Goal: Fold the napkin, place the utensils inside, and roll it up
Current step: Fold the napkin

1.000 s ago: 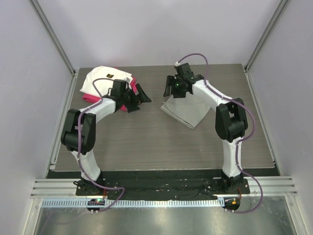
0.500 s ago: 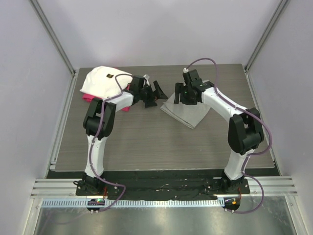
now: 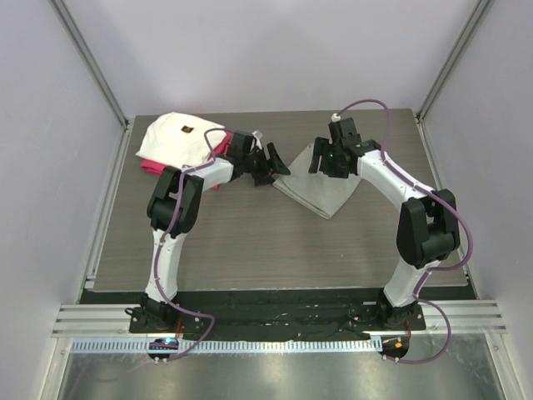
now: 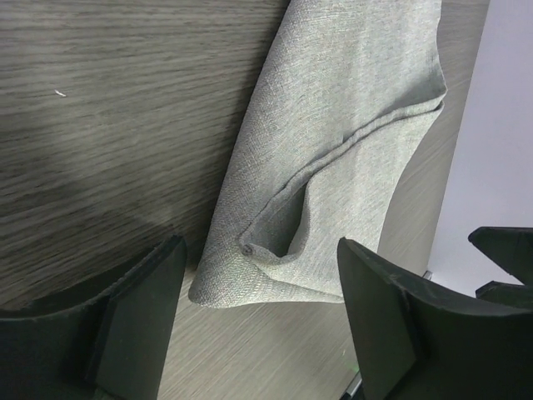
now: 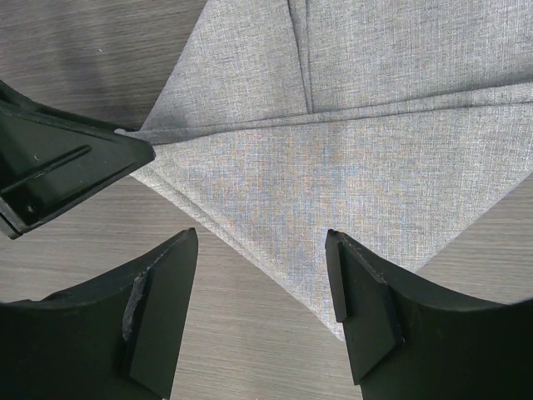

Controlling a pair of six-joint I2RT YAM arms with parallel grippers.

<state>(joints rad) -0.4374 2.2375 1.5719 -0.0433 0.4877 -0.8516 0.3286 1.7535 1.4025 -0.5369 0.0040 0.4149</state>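
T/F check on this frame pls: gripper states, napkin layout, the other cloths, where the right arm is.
1. The left gripper and the right gripper are both open. True.
2. The napkin lies spread out in a single layer. False: it is folded, and the right wrist view shows stacked edges.
3. The white cloth lies on top of the magenta cloth at the far left of the table. True.
4. The right gripper hovers over the white cloth. False: it is over the napkin, at the other side of the table from that cloth.
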